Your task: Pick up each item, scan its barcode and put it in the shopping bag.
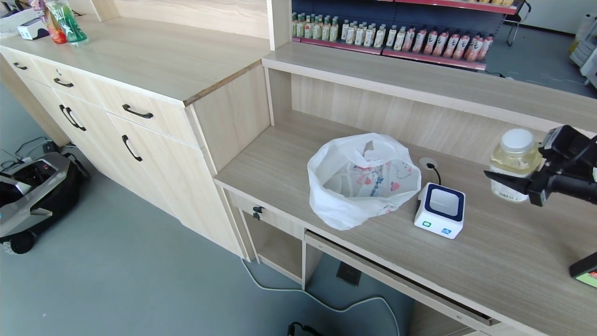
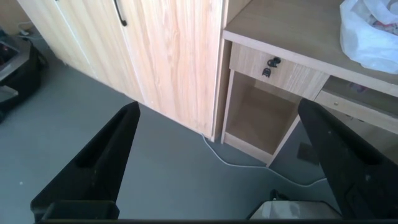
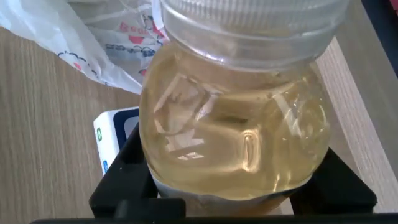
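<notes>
A clear jar (image 1: 514,163) of yellow liquid with a white lid is at the right end of the wooden counter (image 1: 489,261). My right gripper (image 1: 513,181) is shut on the jar, one black finger across its front. In the right wrist view the jar (image 3: 233,118) sits between the two fingers (image 3: 124,180). A white shopping bag (image 1: 359,182) lies open at mid-counter. Just to its right is the white barcode scanner (image 1: 440,210) with its dark window. My left gripper (image 2: 217,118) hangs open over the grey floor, left of the counter.
A raised shelf (image 1: 419,79) runs behind the counter, with a rack of bottles (image 1: 387,37) beyond. A drawer cabinet (image 1: 116,107) stands to the left. A black and green object (image 1: 585,273) lies at the counter's right edge. A cable (image 1: 326,303) trails on the floor.
</notes>
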You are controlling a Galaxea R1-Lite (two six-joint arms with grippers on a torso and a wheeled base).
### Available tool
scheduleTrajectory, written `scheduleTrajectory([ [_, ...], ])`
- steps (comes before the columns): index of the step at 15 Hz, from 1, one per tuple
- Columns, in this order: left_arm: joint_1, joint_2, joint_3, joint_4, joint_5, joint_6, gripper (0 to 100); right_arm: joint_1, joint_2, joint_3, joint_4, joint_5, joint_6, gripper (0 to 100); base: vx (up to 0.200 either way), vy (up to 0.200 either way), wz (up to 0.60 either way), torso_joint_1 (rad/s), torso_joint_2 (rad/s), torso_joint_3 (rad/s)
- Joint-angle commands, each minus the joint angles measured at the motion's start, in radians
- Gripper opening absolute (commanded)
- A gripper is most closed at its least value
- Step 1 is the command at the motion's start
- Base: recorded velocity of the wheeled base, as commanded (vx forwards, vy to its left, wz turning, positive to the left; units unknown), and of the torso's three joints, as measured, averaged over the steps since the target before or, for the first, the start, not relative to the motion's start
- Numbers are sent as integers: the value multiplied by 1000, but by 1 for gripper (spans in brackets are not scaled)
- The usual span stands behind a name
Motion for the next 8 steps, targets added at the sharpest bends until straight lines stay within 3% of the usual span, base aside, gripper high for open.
scheduleTrajectory([
  [1,0,0,0,-1,1,0,100,-79,-112,0,72,-8,8,0,0,0,0,0,0,0],
  [3,0,0,0,-1,1,0,100,-109,-148,-2,163,-9,42,0,0,0,0,0,0,0],
  [8,0,0,0,-1,1,0,100,-63,-119,-2,105,-78,135,0,0,0,600,0,2,4],
])
